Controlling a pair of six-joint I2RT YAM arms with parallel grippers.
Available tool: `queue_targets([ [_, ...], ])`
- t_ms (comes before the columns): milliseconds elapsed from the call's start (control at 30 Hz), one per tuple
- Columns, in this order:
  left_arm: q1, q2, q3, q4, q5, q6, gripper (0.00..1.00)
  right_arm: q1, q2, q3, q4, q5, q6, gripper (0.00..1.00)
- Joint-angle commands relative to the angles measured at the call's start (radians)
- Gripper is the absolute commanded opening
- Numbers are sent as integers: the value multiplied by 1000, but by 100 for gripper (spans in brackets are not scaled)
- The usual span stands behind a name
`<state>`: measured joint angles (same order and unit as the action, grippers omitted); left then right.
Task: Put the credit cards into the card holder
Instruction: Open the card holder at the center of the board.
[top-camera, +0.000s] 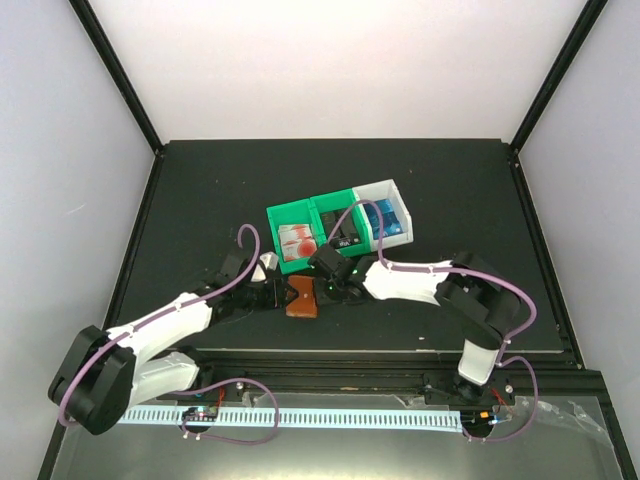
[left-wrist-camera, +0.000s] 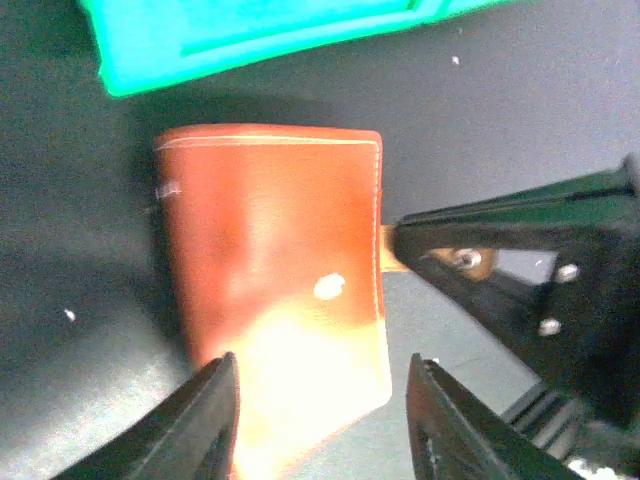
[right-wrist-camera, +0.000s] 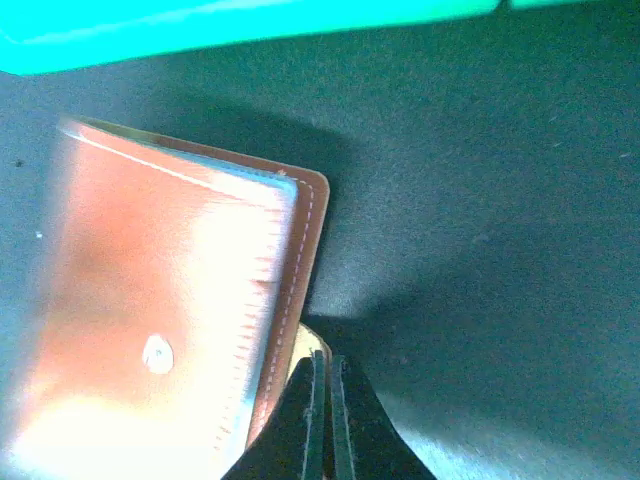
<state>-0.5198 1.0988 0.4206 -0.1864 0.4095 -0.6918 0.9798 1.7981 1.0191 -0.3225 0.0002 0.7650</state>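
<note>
The right gripper was pinched shut on the snap tab of the card holder, which lay at its ten o'clock. The left gripper stood wide around its near end.

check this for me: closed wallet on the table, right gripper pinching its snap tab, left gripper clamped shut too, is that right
Not quite: the left gripper is open, its fingers spread over the card holder, as the left wrist view shows. The rest holds.

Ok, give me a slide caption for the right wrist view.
Right gripper shut on the snap tab of the closed brown card holder, beside a green bin.
</note>
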Motion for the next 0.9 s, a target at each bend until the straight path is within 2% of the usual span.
queue_targets([
  [0, -2, 18, 36, -13, -15, 8, 58, -10, -88, -7, -49, 40, -15, 1],
  [67, -1, 12, 39, -21, -20, 13, 73, -10, -96, -13, -60, 23, -17, 1],
  [167, -1, -7, 40, -30, -34, 16, 88, -10, -106, -19, -74, 13, -20, 1],
  [200, -2, -15, 40, -27, -33, 22, 97, -10, -113, -19, -75, 8, -21, 1],
  [233, -1, -21, 40, -26, -30, 28, 99, -10, -122, -20, -75, 4, -23, 1],
  [500, -3, -38, 55, -4, 18, 66, 99, -9, -196, 4, -53, -75, -17, 1],
  [867, -2, 48, 75, -12, 19, 72, 97, -9, -193, 20, -55, -92, -28, 1],
])
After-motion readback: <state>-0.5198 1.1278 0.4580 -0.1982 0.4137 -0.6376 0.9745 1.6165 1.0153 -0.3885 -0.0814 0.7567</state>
